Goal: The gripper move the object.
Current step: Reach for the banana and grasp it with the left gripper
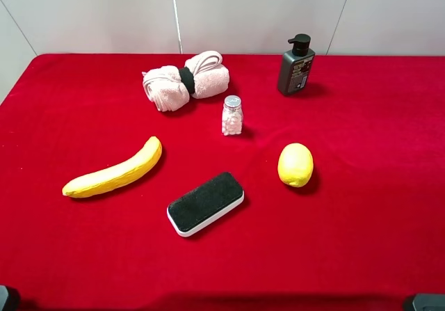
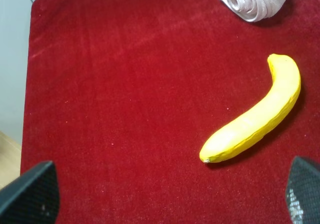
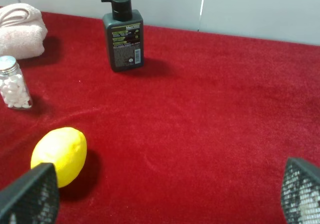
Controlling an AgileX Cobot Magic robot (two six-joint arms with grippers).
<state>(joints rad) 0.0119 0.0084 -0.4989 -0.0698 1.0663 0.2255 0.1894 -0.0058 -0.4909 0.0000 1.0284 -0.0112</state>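
The object, a long curved yellow banana, lies flat on the red cloth at the left of the table. In the left wrist view the banana lies ahead of my left gripper and off to one side, untouched. That gripper's dark fingertips stand wide apart, open and empty. My right gripper is also open with nothing between its fingertips. It sits well away from the banana, high above the table. In the high view only dark bits of the arms show at the bottom corners.
A rolled pink towel lies at the back, with a small pill jar in front of it. A dark pump bottle stands at the back right. The lemon and a black-topped eraser lie mid-table.
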